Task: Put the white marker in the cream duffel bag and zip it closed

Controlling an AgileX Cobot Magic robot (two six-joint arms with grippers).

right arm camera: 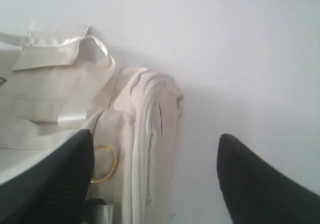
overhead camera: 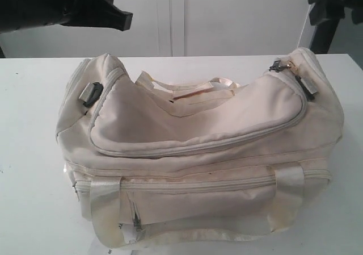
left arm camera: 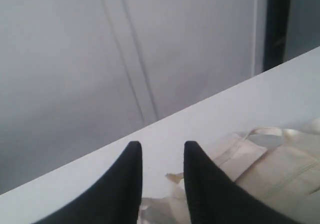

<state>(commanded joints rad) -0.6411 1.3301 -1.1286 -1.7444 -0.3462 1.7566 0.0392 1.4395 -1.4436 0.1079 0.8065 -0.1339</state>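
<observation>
The cream duffel bag [overhead camera: 193, 141] lies on the white table, its curved top flap flat and the dark zip slider [overhead camera: 278, 66] at its right end. The white marker is out of view. My left gripper [left arm camera: 162, 145] hangs above the table by the bag's strap end [left arm camera: 280, 174], fingers apart with nothing between them. My right gripper [right arm camera: 156, 134] is open wide over the bag's end [right arm camera: 150, 114], beside a gold ring [right arm camera: 102, 164], holding nothing. Both arms show dark at the top of the exterior view, the left arm [overhead camera: 85, 8] and the right arm [overhead camera: 326, 11].
The white table [overhead camera: 34, 198] runs past the bag on both sides and behind it. A pale wall [overhead camera: 227, 16] stands behind. Satin handles [overhead camera: 193, 87] lie on top of the bag, and a front pocket zip [overhead camera: 198, 184] faces the camera.
</observation>
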